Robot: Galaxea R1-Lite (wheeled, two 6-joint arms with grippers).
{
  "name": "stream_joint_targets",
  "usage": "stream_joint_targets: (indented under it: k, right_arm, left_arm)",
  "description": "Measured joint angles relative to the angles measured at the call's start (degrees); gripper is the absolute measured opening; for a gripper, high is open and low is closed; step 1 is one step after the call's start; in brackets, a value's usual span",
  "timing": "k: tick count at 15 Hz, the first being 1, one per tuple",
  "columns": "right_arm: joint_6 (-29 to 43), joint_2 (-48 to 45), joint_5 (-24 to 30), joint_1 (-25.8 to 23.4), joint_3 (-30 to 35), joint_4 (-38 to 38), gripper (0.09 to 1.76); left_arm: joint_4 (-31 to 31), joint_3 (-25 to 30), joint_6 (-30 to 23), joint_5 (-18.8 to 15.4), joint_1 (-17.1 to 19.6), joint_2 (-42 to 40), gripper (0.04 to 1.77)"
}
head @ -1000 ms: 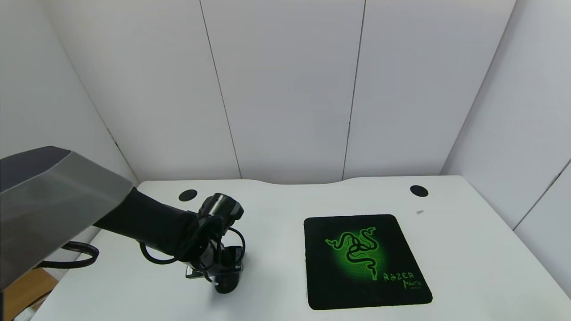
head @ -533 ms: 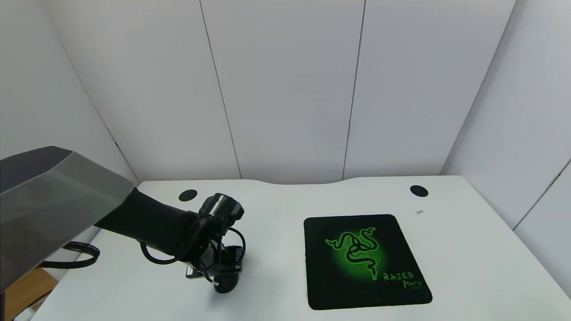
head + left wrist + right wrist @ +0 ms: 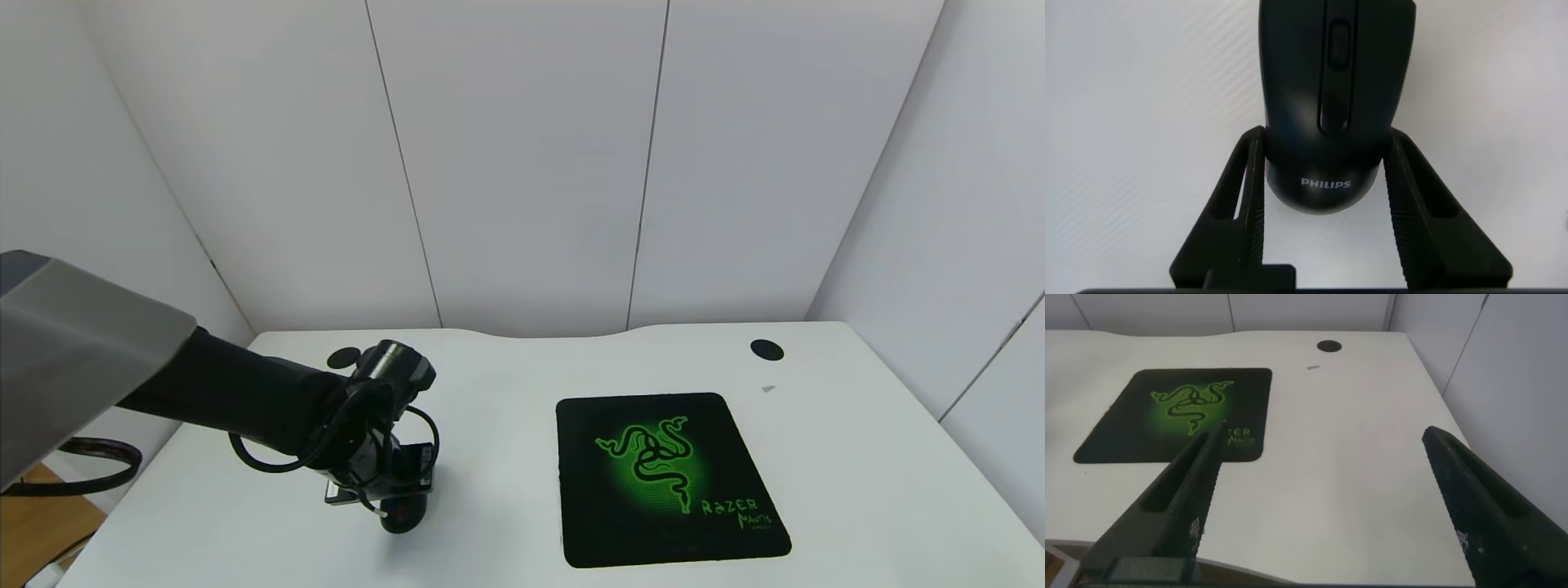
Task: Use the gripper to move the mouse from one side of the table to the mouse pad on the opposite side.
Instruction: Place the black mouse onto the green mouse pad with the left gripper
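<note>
White table (image 3: 506,523): mouse pad (image 3: 668,478) flat on the robot's right half, mouse (image 3: 402,517) on the left half, well apart from the pad, so the carry likely runs left to right. Left gripper (image 3: 1325,175) is the nearer one, down over the mouse, whose long axis runs straight out along the fingers (image 3: 1245,200), "PHILIPS" end between them. Fingers closed in on both flanks, pads look to be touching, so it grips the mouse; right gripper (image 3: 1327,478) idle off the right edge, spread wide, holding nothing.
</note>
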Motion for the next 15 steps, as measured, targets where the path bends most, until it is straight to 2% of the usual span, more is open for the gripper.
stream_joint_targets:
  k: [4,7,9,15]
  right_arm:
    - [0.0,0.0,0.0,0.0,0.0,0.0,1.71]
    - [0.0,0.0,0.0,0.0,0.0,0.0,1.71]
    - [0.0,0.0,0.0,0.0,0.0,0.0,1.71]
    - [0.0,0.0,0.0,0.0,0.0,0.0,1.71]
  left_arm:
    - [9.8,-5.2,-0.4,-0.3,0.3,-4.9,0.91]
    - [17.2,-11.2,-3.8,0.0,-0.8,-6.7,0.91]
    - [22.1,-16.2,-6.1,0.1,-2.2,-7.2,0.91]
    - [31.2,-27.6,-13.6,1.3,-8.6,-5.8,0.91]
